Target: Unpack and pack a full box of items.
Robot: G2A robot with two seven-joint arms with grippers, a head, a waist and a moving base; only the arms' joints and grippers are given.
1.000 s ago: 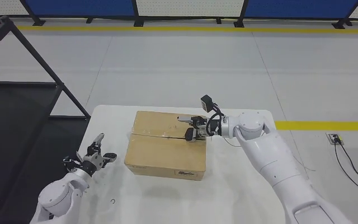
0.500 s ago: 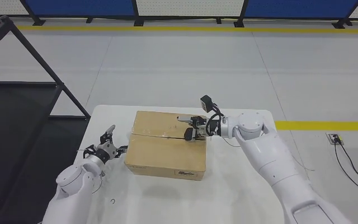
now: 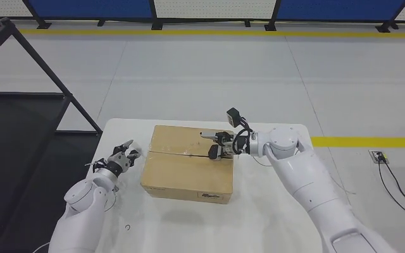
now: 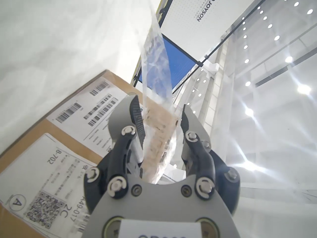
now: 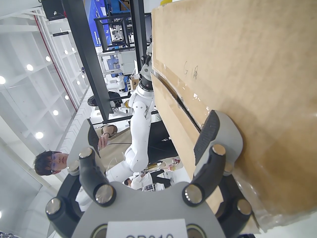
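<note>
Nearing box (image 3: pixel 190 166), left hand (image 3: pixel 130 152) with tape (image 4: pixel 156 75).

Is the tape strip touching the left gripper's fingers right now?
Touching. The left wrist view shows the tape strip lying against one ribbed pad of the left gripper, with a clear gap to the other finger.

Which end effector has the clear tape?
The left end effector, beside the box's labelled side: a clear tape strip sits between its open jaws. The right end effector, at the top seam, holds nothing.
</note>
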